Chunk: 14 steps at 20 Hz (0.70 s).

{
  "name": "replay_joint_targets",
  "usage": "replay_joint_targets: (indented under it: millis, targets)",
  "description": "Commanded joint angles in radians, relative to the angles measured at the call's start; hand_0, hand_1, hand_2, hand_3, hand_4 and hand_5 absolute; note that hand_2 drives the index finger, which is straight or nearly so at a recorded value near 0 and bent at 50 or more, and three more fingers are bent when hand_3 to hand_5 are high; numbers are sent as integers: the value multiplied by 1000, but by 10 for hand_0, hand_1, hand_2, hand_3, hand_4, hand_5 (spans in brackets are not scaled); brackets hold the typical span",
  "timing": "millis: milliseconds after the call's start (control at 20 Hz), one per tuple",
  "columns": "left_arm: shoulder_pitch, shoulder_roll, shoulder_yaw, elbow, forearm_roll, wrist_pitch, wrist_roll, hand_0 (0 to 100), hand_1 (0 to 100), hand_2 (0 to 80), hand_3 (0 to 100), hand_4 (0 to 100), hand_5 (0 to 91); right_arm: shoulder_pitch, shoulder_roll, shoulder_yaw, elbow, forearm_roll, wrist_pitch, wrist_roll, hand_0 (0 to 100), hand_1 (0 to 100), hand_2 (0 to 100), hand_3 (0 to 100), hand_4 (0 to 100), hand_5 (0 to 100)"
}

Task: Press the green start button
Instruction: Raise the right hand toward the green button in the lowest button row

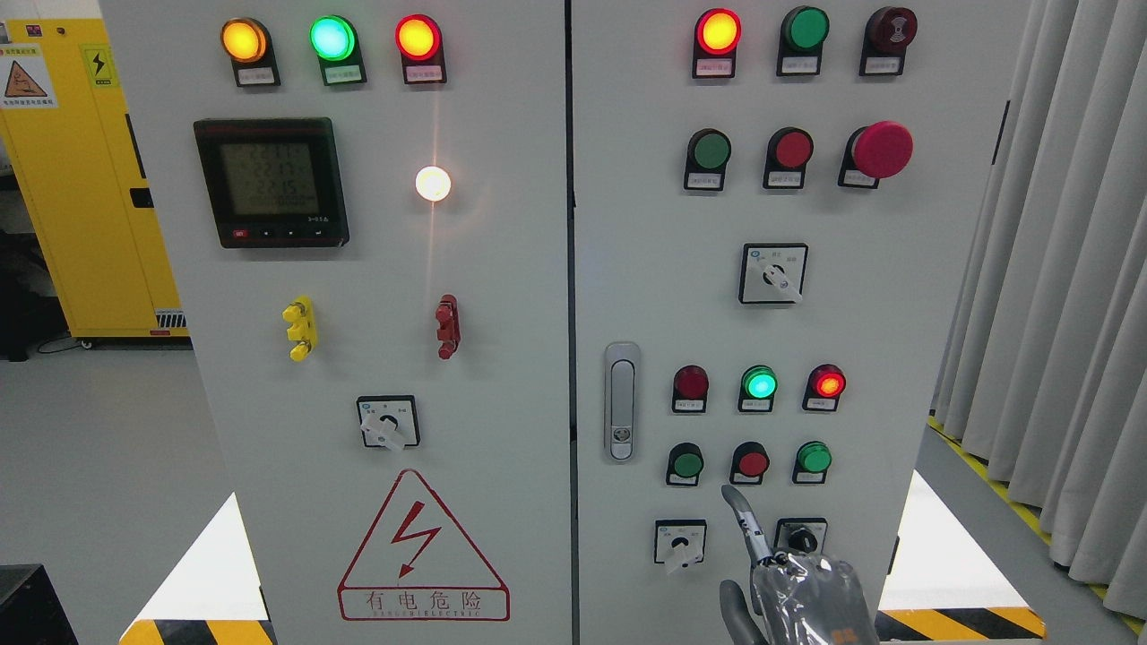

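Your right hand (802,587) rose from the bottom edge, right of the middle, wrapped in a clear plastic cover, with one of its fingers (742,515) stretched up toward the cabinet's right door (896,296) and the others curled in, grasping nothing. That fingertip sat just below the red button (751,463) in the lower button row, not touching it. You had two green buttons in that row: the left green button (686,464) up and to the left of the fingertip, and the right green button (814,458) up and to its right, both apart from it. Above them a green lamp (760,384) glowed. A rotary switch (681,543) lay just left of the pointing finger.
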<state>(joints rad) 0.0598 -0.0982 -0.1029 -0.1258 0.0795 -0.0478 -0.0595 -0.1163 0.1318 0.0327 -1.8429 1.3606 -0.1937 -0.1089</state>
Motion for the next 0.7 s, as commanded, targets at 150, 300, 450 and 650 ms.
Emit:
replay_joint_targets:
  millis: [150, 300, 450, 650]
  targets:
    - [0, 0, 0, 0, 0, 0, 0, 120, 556, 0, 0, 0, 0, -54, 3, 42, 65, 15, 8, 3, 650, 1000, 0, 957, 980, 1000]
    - [0, 0, 0, 0, -1, 0, 0, 120, 556, 0, 0, 0, 0, -62, 3, 46, 89, 14, 10, 3, 659, 1000, 0, 959, 975, 1000]
    - [0, 0, -1, 0, 0, 0, 0, 120, 556, 0, 0, 0, 0, -78, 5, 56, 111, 14, 14, 3, 665, 1000, 0, 959, 973, 1000]
    - [0, 0, 0, 0, 0, 0, 0, 120, 556, 0, 0, 0, 0, -80, 6, 56, 126, 8, 17, 2, 667, 1000, 0, 963, 969, 1000]
